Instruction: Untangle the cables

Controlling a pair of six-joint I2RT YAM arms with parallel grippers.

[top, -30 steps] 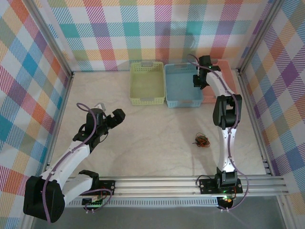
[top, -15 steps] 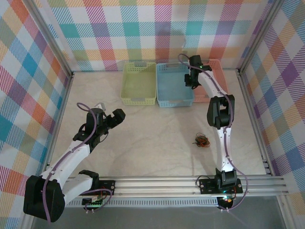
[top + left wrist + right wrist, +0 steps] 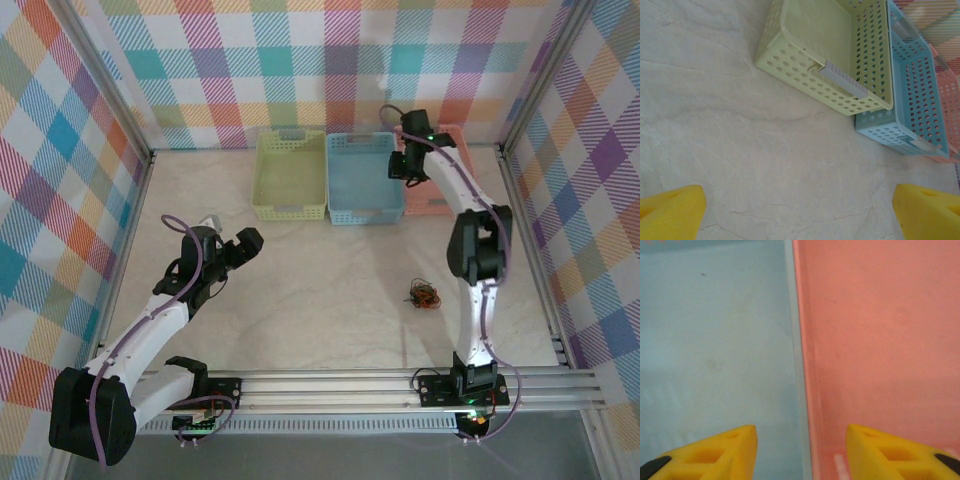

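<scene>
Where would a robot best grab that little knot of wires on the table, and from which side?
Probably from straight above, pinching an outer loop of the cables rather than the whole clump. The bundle lies low and flat on the table, so a sideways approach would likely just push it. Which strand is free is too small to tell.

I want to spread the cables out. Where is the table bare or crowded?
Bare: the table between the left gripper, the cables and the yellow basket. Crowded: the far edge, where blue basket and pink basket adjoin it under the right gripper.
</scene>
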